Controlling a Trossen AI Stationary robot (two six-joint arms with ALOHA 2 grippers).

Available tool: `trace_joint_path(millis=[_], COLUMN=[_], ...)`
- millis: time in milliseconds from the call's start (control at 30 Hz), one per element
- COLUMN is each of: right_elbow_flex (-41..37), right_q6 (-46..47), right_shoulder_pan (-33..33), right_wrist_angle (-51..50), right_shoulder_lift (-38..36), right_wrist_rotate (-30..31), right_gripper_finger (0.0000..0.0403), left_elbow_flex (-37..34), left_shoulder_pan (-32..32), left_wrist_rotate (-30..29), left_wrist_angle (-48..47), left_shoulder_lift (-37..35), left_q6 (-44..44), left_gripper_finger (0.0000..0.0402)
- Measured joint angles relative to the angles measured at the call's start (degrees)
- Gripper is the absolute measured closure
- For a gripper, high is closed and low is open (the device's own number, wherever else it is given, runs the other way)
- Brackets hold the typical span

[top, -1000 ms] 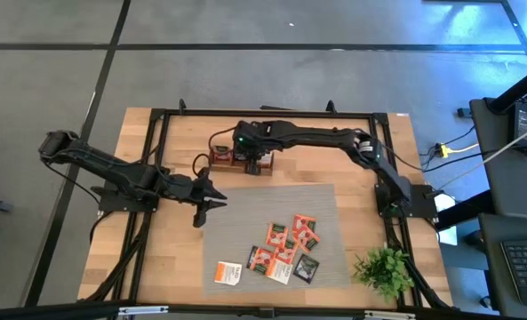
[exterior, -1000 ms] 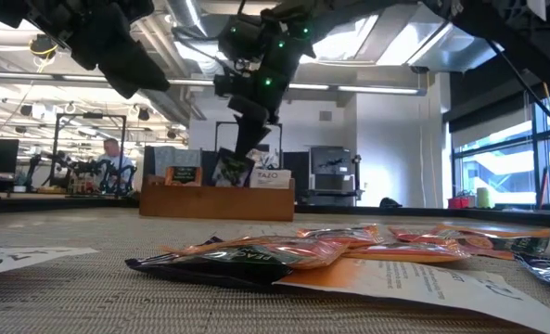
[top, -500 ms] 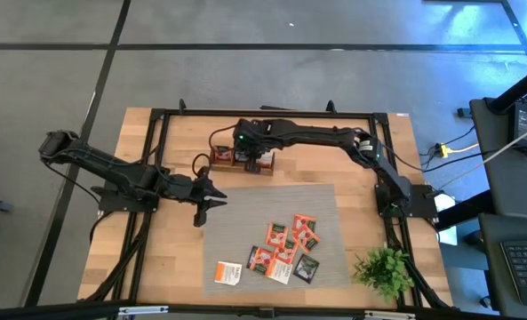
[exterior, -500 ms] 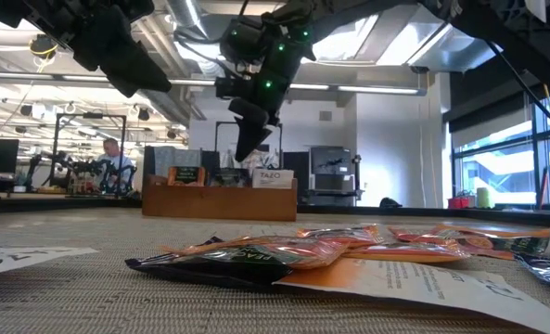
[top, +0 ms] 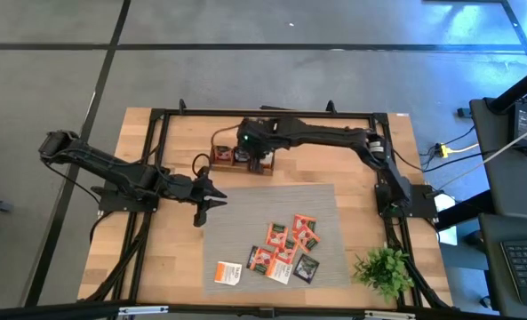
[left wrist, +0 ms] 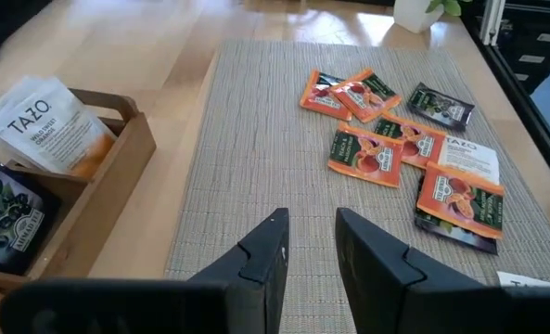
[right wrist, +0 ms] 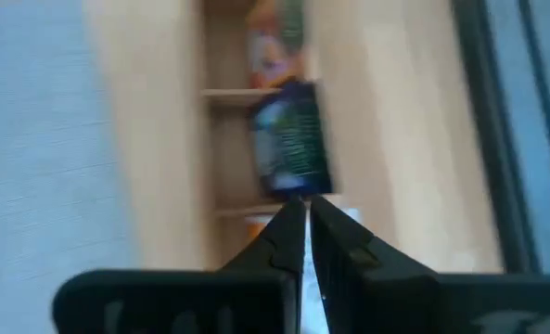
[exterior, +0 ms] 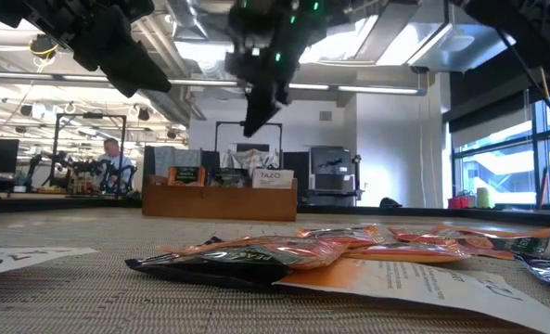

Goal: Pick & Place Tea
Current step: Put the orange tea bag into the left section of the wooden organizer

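Several orange, white and dark tea sachets (top: 285,249) lie flat in a loose pile on the woven mat (top: 245,213), and a white one (top: 228,272) lies apart at the near left. The wooden tray (top: 223,160) holds upright sachets. Among them a dark one (right wrist: 293,148) stands in the middle compartment. My right gripper (right wrist: 306,211) hangs above the tray, pointing steeply down. Its fingers are closed to a thin slit and hold nothing. My left gripper (left wrist: 310,243) hovers open over the mat's left edge, apart from the pile.
A small green plant (top: 386,267) stands at the near right corner. A black metal frame (top: 161,133) runs around the table. Bare mat lies between the tray and the pile. In the low view a person (exterior: 114,158) is visible in the room beyond the table.
My right gripper has let go of the dark sachet, which has dropped from a tilt into the tray's middle compartment and stands there. The gripper has then risen straight above the tray.
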Motion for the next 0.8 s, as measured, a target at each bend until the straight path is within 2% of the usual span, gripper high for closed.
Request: trace_joint_path(millis=[167,267,400,633,800], right_elbow_flex=[-0.2,-3.5,-14.2,-35.8,-49.5], right_q6=[3.1,5.1,7.2,18.1,23.4], right_shoulder_pan=[4.7,7.8,11.7,17.0,20.2], right_wrist_angle=[-12.5,-13.2,-6.6,6.5,20.0], right_shoulder_lift=[-2.3,-4.5,-9.0,-20.6,-28.9], right_wrist_rotate=[-2.8,-2.8,-2.9,-3.0,-3.7], right_gripper_finger=[0.0377,0.0377,0.0377,0.0377,0.0377], left_elbow_flex=[0.0,0.0,0.0,0.0,0.0], left_shoulder_pan=[0.0,0.0,0.0,0.0,-0.1], left_wrist_rotate=[0.0,0.0,0.4,1.8,4.7], left_wrist_angle=[-0.1,-0.1,0.0,0.9,9.1], left_shoulder_lift=[0.0,0.0,0.0,0.0,2.4], left_q6=[0.0,0.0,0.0,-0.1,0.6], left_gripper_finger=[0.0313,0.0313,0.0313,0.0313,0.0313])
